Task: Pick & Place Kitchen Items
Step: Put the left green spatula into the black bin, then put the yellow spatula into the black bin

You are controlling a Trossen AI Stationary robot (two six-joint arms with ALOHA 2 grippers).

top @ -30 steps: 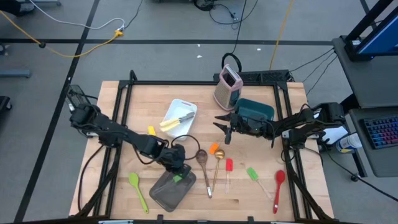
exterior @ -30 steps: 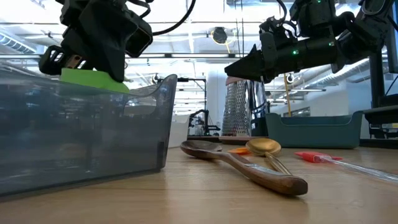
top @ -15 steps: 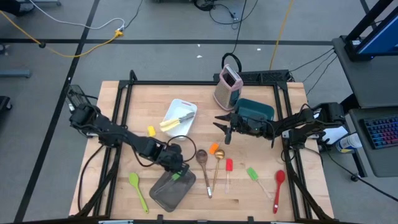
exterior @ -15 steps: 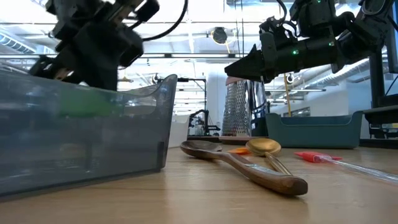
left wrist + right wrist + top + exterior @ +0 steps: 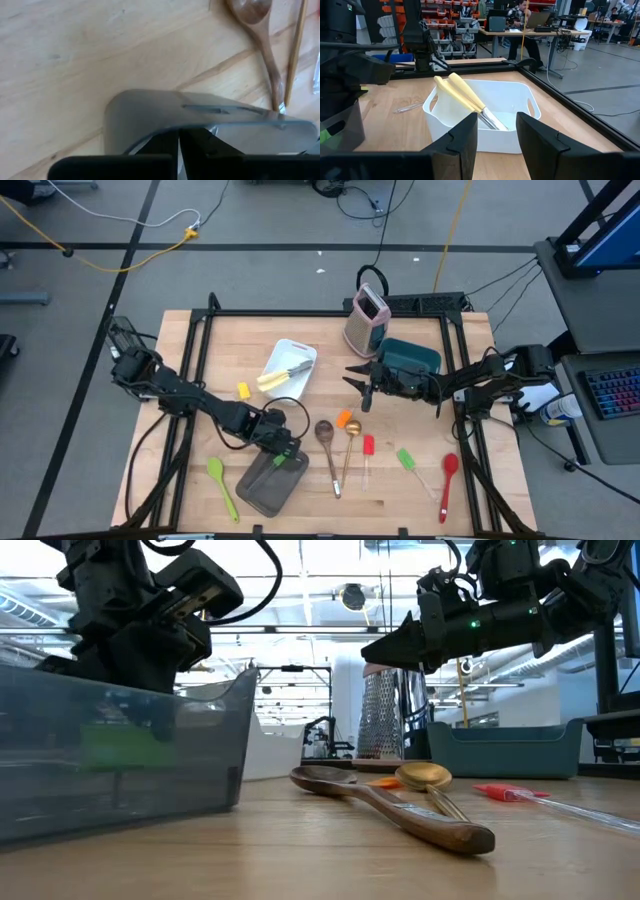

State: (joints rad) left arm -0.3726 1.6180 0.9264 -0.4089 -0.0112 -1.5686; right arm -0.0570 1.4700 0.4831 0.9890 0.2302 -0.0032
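Observation:
My left gripper point(image 5: 286, 453) is shut on a green spatula point(image 5: 293, 461) and reaches down into the grey pan point(image 5: 262, 492) at the table's near middle. Through the pan's wall the green head point(image 5: 120, 745) shows below the rim. My right gripper point(image 5: 358, 385) hangs open and level over the table's middle, in front of the teal bin point(image 5: 410, 357), touching nothing. A wooden spoon point(image 5: 328, 442), gold spoon point(image 5: 350, 442), orange spatula point(image 5: 345, 420), red spatula point(image 5: 368, 448), two more green spatulas point(image 5: 222, 485) point(image 5: 408, 461) and a red spoon point(image 5: 448, 478) lie flat on the table. My left gripper holds the green spatula at its green head point(image 5: 293, 461), pinched between the two shut fingers point(image 5: 170, 145). The fingers come from above, slanting down over the pan's rim. The head sits inside the pan, below the rim; whether it touches the pan's floor I cannot tell.
A white tray point(image 5: 300, 350) with yellow-handled knives point(image 5: 465, 95) stands behind the pan. A pink-and-steel grater point(image 5: 365, 317) stands upright at the far middle. A small yellow piece point(image 5: 243, 390) lies left of the tray. People sit at desks beyond the table.
My left gripper has come down with the green spatula from above the pan's rim into the pan, rolling its wrist somewhat and staying shut. The pan has slid a little toward the table's left.

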